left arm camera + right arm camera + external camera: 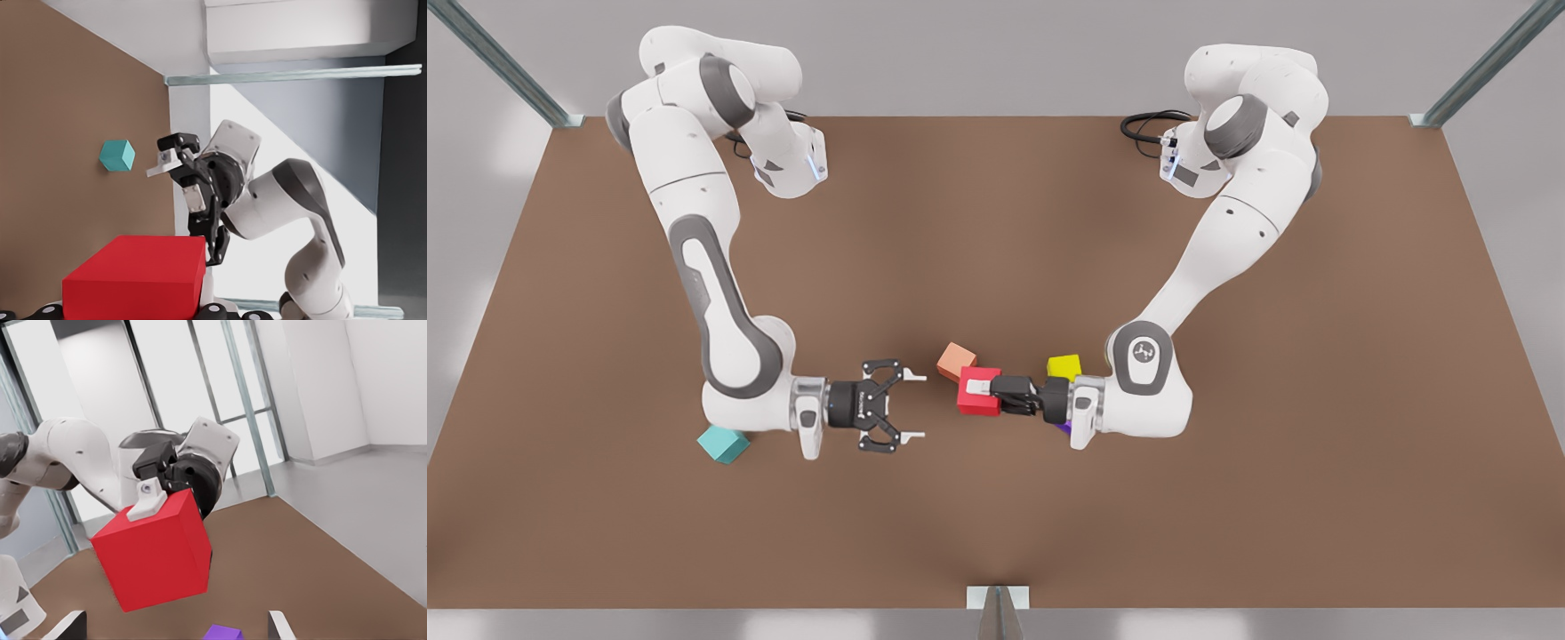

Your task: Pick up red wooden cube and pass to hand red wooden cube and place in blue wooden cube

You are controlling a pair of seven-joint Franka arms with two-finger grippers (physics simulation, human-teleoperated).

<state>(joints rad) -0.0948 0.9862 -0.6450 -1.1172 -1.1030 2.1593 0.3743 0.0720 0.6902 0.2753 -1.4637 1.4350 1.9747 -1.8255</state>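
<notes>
The red wooden cube (982, 404) hangs above the table's middle, and my left gripper (980, 393), the blocky black one on the front view's right arm, is shut on it. The cube (133, 280) sits between that gripper's pads (213, 309) in the left wrist view. The hand, my right gripper (914, 406), is the skeletal one on the front view's left arm. It stands open, facing the cube across a small gap. Its white fingertips (279, 625) frame the red cube (157, 550) in the right wrist view. The blue wooden cube (723, 444) (117, 155) rests on the table beside the right arm's wrist.
A salmon-orange cube (956, 360) lies just behind the red one. A yellow cube (1064, 366) and a purple cube (1064, 428) (223, 632) sit by the left arm's wrist. The brown table (996, 222) stretches wide behind and in front of both arms.
</notes>
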